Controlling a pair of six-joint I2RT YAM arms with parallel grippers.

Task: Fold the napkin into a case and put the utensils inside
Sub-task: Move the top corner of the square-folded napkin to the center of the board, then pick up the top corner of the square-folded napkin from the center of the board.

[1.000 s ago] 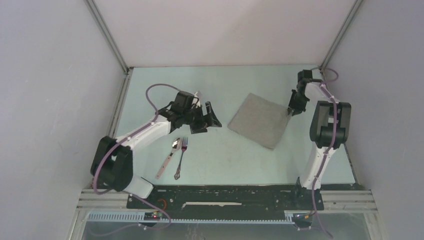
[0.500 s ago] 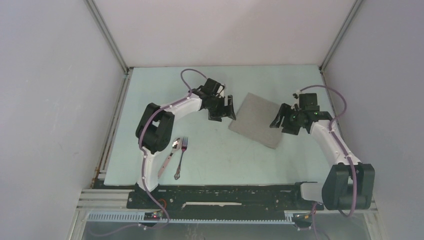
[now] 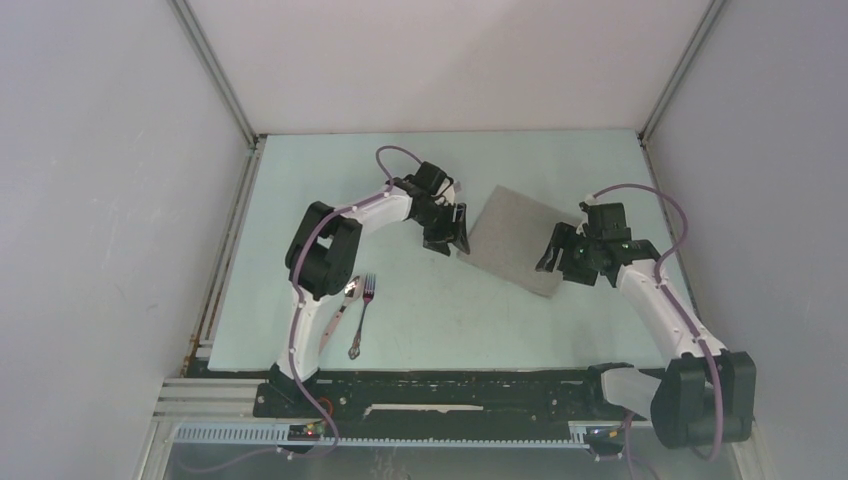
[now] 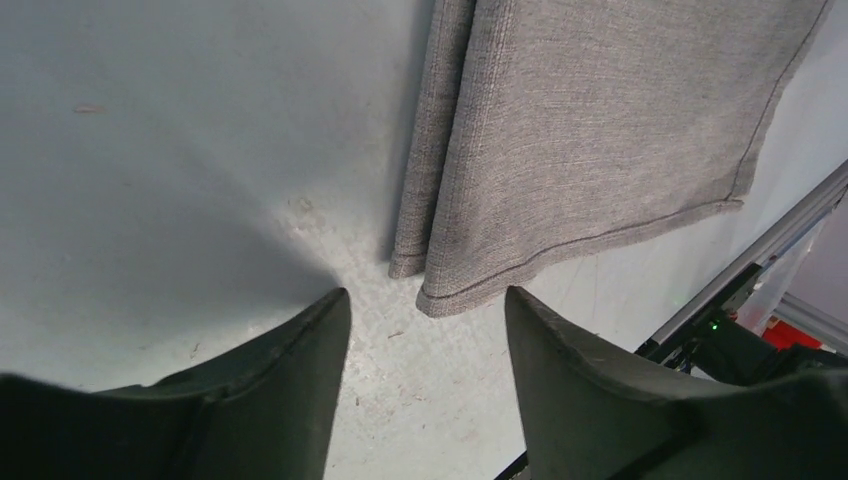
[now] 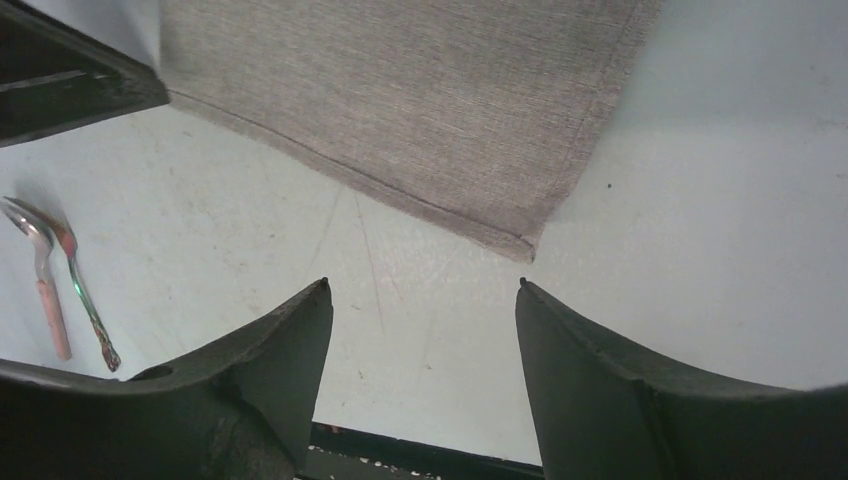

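- You see the napkin (image 3: 517,240) lying flat on the pale table (image 3: 450,320), turned so that its corners point to the sides. It is not yet in the narrow shape of a case.
- In the left wrist view the napkin (image 4: 600,130) shows two layers at its nearest corner, one edge lying just beside the other, so the cloth looks doubled there.
- Your left gripper (image 3: 447,232) stands at the left corner of the napkin, low over the table. In its own camera the left gripper (image 4: 425,300) has the jaws spread, and between them there is only bare table. The doubled corner of the napkin lies just ahead of the gap and I see no contact with either finger (image 4: 290,370).
- Your right gripper (image 3: 558,262) stands at the near right corner of the napkin. In the right wrist view the right gripper (image 5: 420,285) also has the jaws spread and holds nothing. The corner of the napkin (image 5: 420,110) lies just ahead of the gap, apart from the fingers (image 5: 270,360).
- The utensils lie well apart from the napkin, to its left and nearer to the arm bases. The spoon (image 3: 337,312) and the fork (image 3: 361,316) lie side by side, the fork on the side nearer to the napkin, heads close together and handles toward the bases.
- The right wrist view shows the same two pieces far to the left of the napkin: the spoon (image 5: 45,290) with the pale pink handle and the fork (image 5: 85,300) beside it.
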